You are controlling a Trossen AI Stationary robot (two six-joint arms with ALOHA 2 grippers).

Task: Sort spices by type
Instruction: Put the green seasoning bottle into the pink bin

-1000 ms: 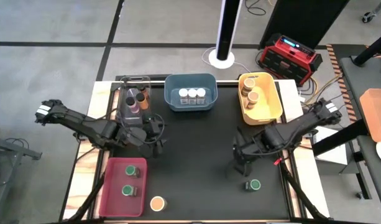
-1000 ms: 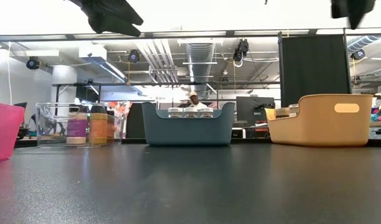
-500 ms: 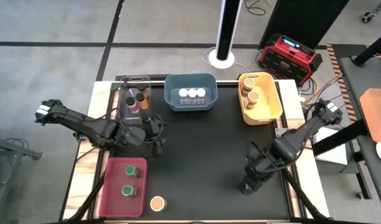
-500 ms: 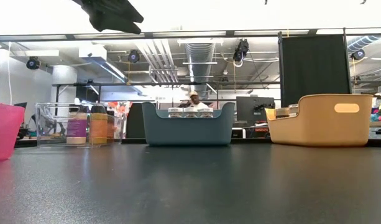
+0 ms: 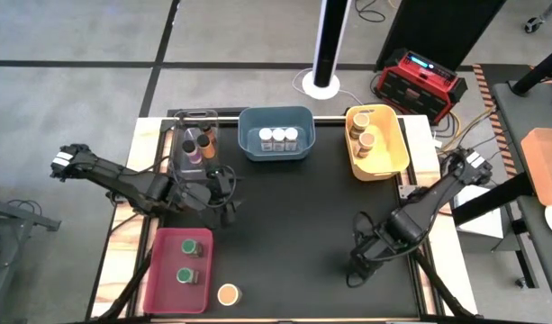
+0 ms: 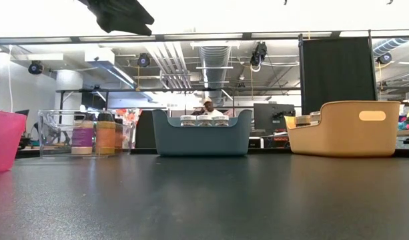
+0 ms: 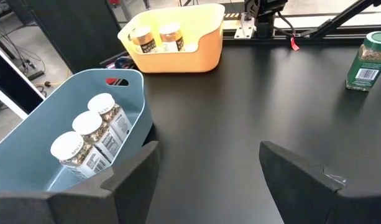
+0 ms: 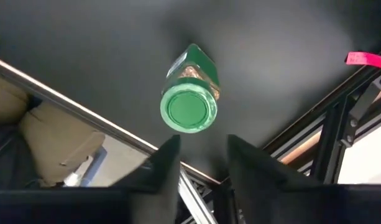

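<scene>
- A lone tan-orange-lidded jar (image 5: 228, 294) stands at the bottom edge of the high view on the black table (image 5: 285, 234), just right of the red bin (image 5: 160, 270).
- The red bin, lower left, holds two green-lidded jars (image 5: 184, 275), set apart from each other.
- The right gripper (image 8: 199, 165) hangs at lower right of the high view with its fingers a little apart and nothing between them. The loose green-lidded jar (image 8: 189, 109) stands upright just beyond the fingertips, apparently not touching them. From above, the arm covers this jar.
- The left gripper (image 7: 209, 180) hovers at centre left, beside the clear bin (image 5: 178, 153), with its fingers spread wide and empty.
- Along the top edge of the table, the clear bin holds dark-lidded jars (image 5: 204, 139).
- The blue bin (image 5: 276, 155) holds three white-lidded jars (image 5: 278, 136) in a row.
- The yellow bin (image 5: 393, 148) holds two tan-lidded jars (image 5: 366, 140).
</scene>
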